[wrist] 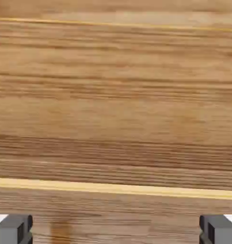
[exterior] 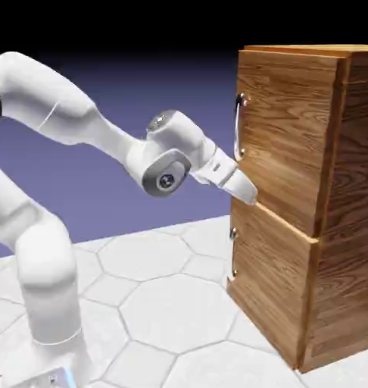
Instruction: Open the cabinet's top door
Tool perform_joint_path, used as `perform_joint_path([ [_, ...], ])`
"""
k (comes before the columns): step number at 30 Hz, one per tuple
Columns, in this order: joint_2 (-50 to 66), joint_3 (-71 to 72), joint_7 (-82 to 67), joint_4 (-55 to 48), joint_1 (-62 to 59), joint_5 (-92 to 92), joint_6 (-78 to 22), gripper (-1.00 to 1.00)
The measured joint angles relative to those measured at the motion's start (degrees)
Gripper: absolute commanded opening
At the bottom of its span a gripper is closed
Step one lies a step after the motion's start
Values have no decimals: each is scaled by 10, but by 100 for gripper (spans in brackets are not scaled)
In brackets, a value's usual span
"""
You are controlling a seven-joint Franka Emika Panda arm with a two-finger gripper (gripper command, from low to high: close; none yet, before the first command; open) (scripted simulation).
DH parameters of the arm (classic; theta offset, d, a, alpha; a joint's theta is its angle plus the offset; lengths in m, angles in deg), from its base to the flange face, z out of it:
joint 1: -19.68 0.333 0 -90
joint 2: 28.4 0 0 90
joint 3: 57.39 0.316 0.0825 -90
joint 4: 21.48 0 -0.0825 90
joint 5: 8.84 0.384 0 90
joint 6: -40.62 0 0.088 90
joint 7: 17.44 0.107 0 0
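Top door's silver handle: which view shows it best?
The exterior view: the handle stands out as a vertical bar on the top door, above the open gripper. The hand view shows only wood grain, no handle.

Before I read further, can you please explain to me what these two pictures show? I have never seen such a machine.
It is a white robot arm in a computer simulation, on a tiled floor. One picture is taken from beside it. The arm reaches toward a wooden cabinet with two stacked doors. Its hand is near the seam below the top door, lower than the silver handle. The other picture comes from a camera on the hand: it shows only wood, with the grey fingertips wide apart. Nothing is held.
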Motion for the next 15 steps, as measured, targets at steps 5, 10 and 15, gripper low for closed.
perform_joint_path([
  [5,11,104,31,-22,12,7,-96,0],
  [10,47,134,7,-70,59,42,-206,0],
  [15,121,38,-105,-156,162,121,-327,0],
])
